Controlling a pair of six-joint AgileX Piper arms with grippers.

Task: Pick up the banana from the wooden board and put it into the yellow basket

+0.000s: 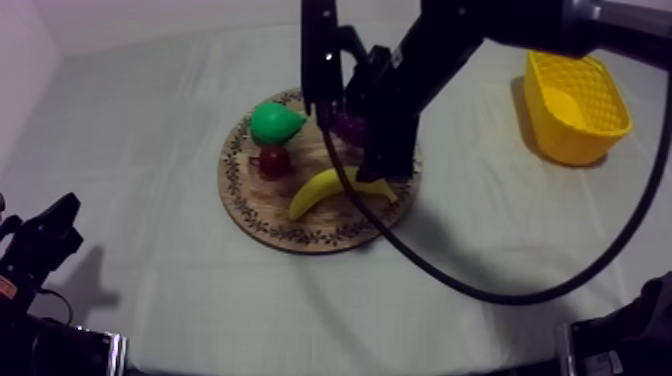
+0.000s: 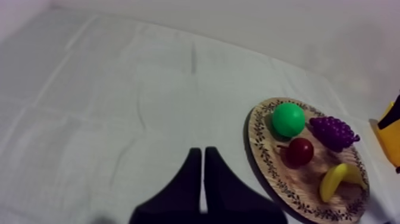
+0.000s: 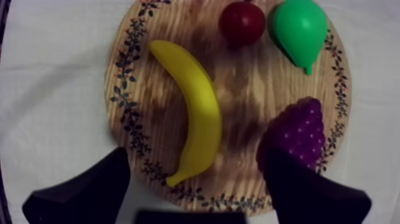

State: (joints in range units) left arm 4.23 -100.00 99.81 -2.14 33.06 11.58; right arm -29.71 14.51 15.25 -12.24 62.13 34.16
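A yellow banana (image 1: 330, 190) lies on the near part of the round wooden board (image 1: 262, 208), with a green pear (image 1: 275, 122), a small red fruit (image 1: 274, 160) and purple grapes (image 1: 350, 125) behind it. My right gripper (image 1: 378, 170) hangs over the board's right half, partly hiding the grapes. From the right wrist, the banana (image 3: 199, 113) lies between the spread fingers of my right gripper (image 3: 195, 154), which is open; the right finger is by the grapes (image 3: 300, 131). My left gripper (image 2: 202, 179) is shut on nothing, low at the table's left (image 1: 45, 240).
The yellow basket (image 1: 575, 105) stands at the far right of the table, and its edge (image 2: 390, 134) also shows beyond the board (image 2: 262, 149) from the left wrist. Bare cloth lies between board and basket. The right arm's cable loops over the table in front of the board.
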